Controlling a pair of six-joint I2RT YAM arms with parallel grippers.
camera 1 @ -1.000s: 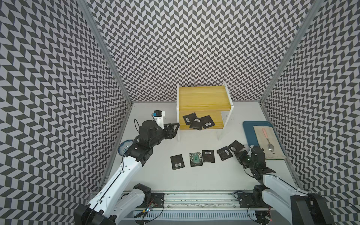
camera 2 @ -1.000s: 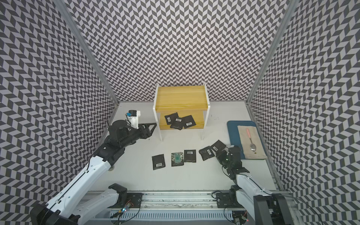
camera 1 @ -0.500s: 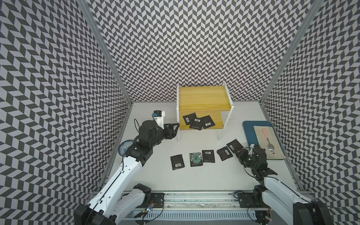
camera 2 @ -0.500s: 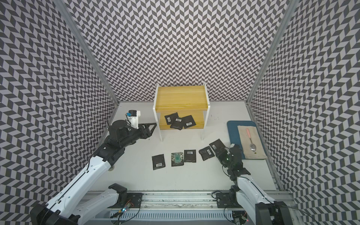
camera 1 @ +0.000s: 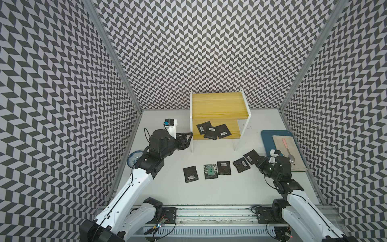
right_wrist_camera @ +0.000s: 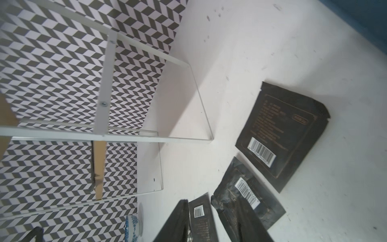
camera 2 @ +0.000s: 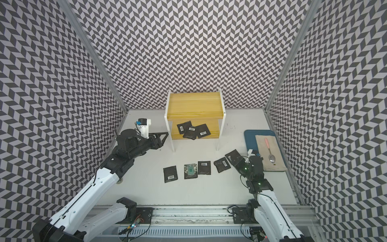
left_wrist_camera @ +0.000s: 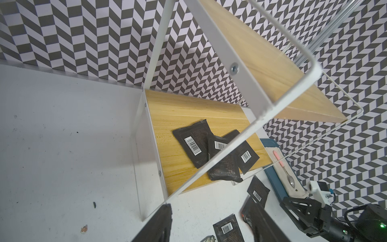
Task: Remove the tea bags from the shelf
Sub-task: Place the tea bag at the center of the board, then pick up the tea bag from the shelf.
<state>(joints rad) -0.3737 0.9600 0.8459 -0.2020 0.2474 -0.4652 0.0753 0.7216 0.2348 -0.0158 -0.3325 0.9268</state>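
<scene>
- The shelf [camera 1: 219, 104] stands at the back of the table [camera 1: 219, 194]. Its upper board is bare, and three tea bags [camera 1: 211, 131] lie overlapped on its lower board.
- Five more [camera 1: 224, 167] lie in a loose row on the table in front, so I judge the job a little over halfway, with three left to bring off.
- My left gripper [camera 1: 188, 136] sits just beside the shelf's left front leg, aimed at the lower board. Its fingers [left_wrist_camera: 161, 222] are spread with nothing between them. In the left wrist view the three bags lie well ahead of them, past the slanted frame bar.
- My right gripper [camera 1: 258, 162] hangs low by the rightmost tea bag [camera 1: 251, 156]. Its fingers [right_wrist_camera: 180, 220] are parted and grip nothing, and that bag lies flat on the table just ahead of them. This looks to me like a drop-off.
- Next, I reckon, the right goes to the shelf for another bag. The overlap could drag a second bag along.
</scene>
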